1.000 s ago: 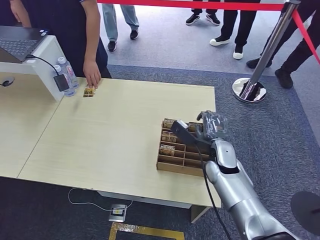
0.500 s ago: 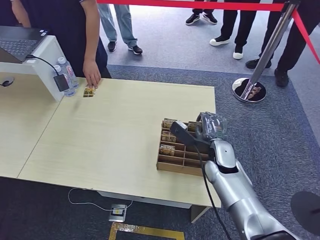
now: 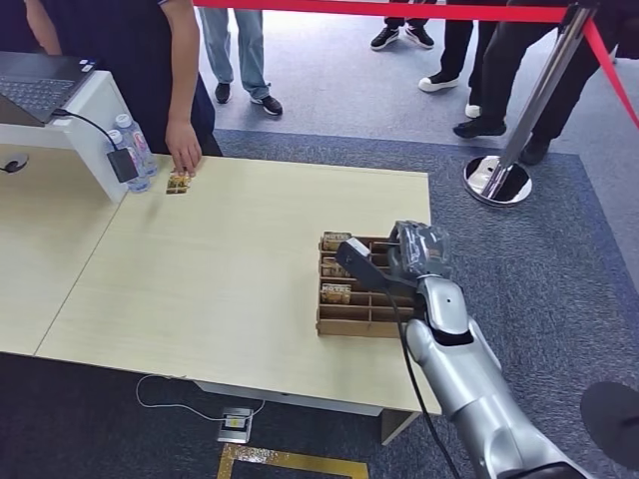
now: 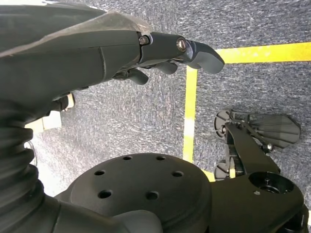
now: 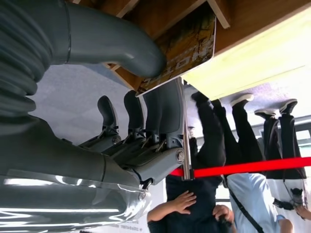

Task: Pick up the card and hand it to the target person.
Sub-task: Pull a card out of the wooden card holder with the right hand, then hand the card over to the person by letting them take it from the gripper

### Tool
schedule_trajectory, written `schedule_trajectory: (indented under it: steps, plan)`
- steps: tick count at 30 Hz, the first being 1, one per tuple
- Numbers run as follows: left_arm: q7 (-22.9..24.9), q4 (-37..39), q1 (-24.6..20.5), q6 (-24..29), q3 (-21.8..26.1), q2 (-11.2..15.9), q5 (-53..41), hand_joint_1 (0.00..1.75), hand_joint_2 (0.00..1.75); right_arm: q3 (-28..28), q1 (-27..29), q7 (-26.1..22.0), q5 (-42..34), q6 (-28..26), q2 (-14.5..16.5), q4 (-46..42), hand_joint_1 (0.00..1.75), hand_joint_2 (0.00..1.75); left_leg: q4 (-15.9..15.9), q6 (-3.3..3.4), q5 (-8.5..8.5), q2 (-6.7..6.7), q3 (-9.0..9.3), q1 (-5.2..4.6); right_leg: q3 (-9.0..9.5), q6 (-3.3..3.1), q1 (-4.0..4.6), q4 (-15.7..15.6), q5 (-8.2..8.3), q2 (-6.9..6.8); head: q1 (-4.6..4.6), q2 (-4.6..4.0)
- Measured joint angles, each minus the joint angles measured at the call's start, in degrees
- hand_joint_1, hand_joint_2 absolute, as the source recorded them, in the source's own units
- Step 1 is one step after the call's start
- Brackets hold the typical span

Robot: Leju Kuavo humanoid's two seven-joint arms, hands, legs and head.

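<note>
Wooden tray point(image 3: 354, 329): low, divided into compartments, set on the pale table point(image 3: 226, 259) close to its near right corner.

Right hand point(image 3: 420, 249): silver arm reaching in from the tray's near right side, hand hanging over the tray's far right compartments.

Card point(image 5: 183, 48): standing on edge inside a tray compartment, printed face yellow and dark, wooden dividers of the tray point(image 5: 249, 14) just behind it.

Right hand, wrist view: thumb point(image 5: 121, 41) lying along one face of the card with its tip against it, fingers point(image 5: 163, 109) ranged close at the card's other side. Narrow set around the card, yet impossible to tell whether actually clamped on it or merely bracketing it.

Further cards point(image 3: 335, 267): several, lodged in the compartments on the tray's left side, apart from the hand.

Left hand point(image 4: 110, 53): hanging over grey carpet point(image 4: 146, 116), well apart from the tray, fingers loosely spread and holding nothing; yellow floor line point(image 4: 190, 111) beneath.

Person's hand point(image 3: 183, 150): resting at the table's far left corner, well apart from the tray, fingertips on a small card point(image 3: 178, 183) lying flat there.

Water bottles point(image 3: 136, 150): two, upright, just left of that small card, far from the tray.

Laptop point(image 3: 34, 90): on a raised white stand, farther left again from the tray.

Stanchion point(image 3: 501, 180): chrome base on the carpet beyond the tray's far right side, red rope point(image 3: 376, 8) running from it across the back, several people's legs and shoes behind.
</note>
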Motion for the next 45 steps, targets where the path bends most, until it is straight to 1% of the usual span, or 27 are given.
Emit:
schedule_trajectory:
  steps: [1,2,5,6,15,27,35,41,45]
  plan:
    - [0.0,0.0,0.0,0.0,0.0,0.0,0.0,0.0,1.75,0.0,0.1,0.0,0.1,0.0,0.0,-0.3,1.29,1.75,0.0,0.0,0.0,0.0,0.0,0.0,0.0,0.0,0.0,0.0,0.0,0.0,-0.01,0.0]
    - [0.0,0.0,0.0,0.0,0.0,0.0,0.0,0.0,1.75,0.0,0.2,-0.1,0.1,0.0,0.0,-0.6,1.37,1.75,0.0,0.0,0.0,0.0,0.0,0.0,-0.01,0.0,0.0,0.0,0.0,0.0,-0.01,0.0]
    - [-0.1,0.0,0.0,0.0,0.0,0.0,0.0,0.0,1.75,0.0,0.6,-0.3,0.2,0.0,-0.1,-1.7,1.7,1.75,0.0,0.0,0.0,0.0,-0.02,0.0,-0.03,0.0,0.0,0.0,0.0,0.0,-0.01,0.0]
    - [-0.1,0.0,0.0,0.0,0.0,0.0,0.0,0.0,1.75,0.0,0.7,-0.5,0.1,0.0,-0.1,-2.1,1.75,1.75,0.0,0.0,0.0,0.0,-0.02,0.0,-0.03,0.0,0.0,0.0,0.0,0.0,-0.01,0.0]
    - [-0.2,0.0,0.1,0.0,0.0,0.0,0.2,0.0,1.75,0.1,2.1,-2.8,-1.0,0.2,-0.5,-6.2,1.75,1.75,0.0,0.0,0.0,0.0,-0.03,0.0,-0.04,0.0,0.0,0.0,0.0,0.0,-0.01,0.0]
    - [-0.5,0.0,0.1,0.1,0.1,0.0,0.8,0.0,1.75,0.5,3.5,-3.8,-1.9,1.0,-1.2,-13.7,1.75,1.75,0.0,0.0,0.0,0.0,-0.06,0.0,-0.06,0.0,0.0,0.0,-0.01,0.0,-0.01,0.0]
    - [-0.7,0.0,0.1,0.4,0.3,-0.1,1.4,0.0,1.75,1.9,3.9,-4.5,-3.4,1.2,-1.9,-19.6,1.75,1.75,0.0,0.0,0.0,0.0,-0.08,0.0,-0.08,0.0,0.0,0.0,-0.01,0.0,0.0,0.0]
    - [-1.0,0.0,0.1,0.6,0.5,-0.1,1.6,0.0,1.75,3.6,3.6,-5.5,-4.1,1.6,-1.9,-23.8,1.75,1.75,0.0,0.0,0.0,0.0,-0.14,0.0,-0.11,0.0,0.0,0.0,-0.01,0.0,0.0,0.0]
    - [-1.1,0.0,0.1,0.8,0.5,-0.2,1.6,0.0,1.75,5.0,1.4,-5.8,-5.1,2.5,-1.0,-24.8,1.75,1.75,0.0,0.0,0.0,0.0,-0.15,0.01,-0.14,0.0,0.01,0.0,0.0,0.0,0.0,0.0]
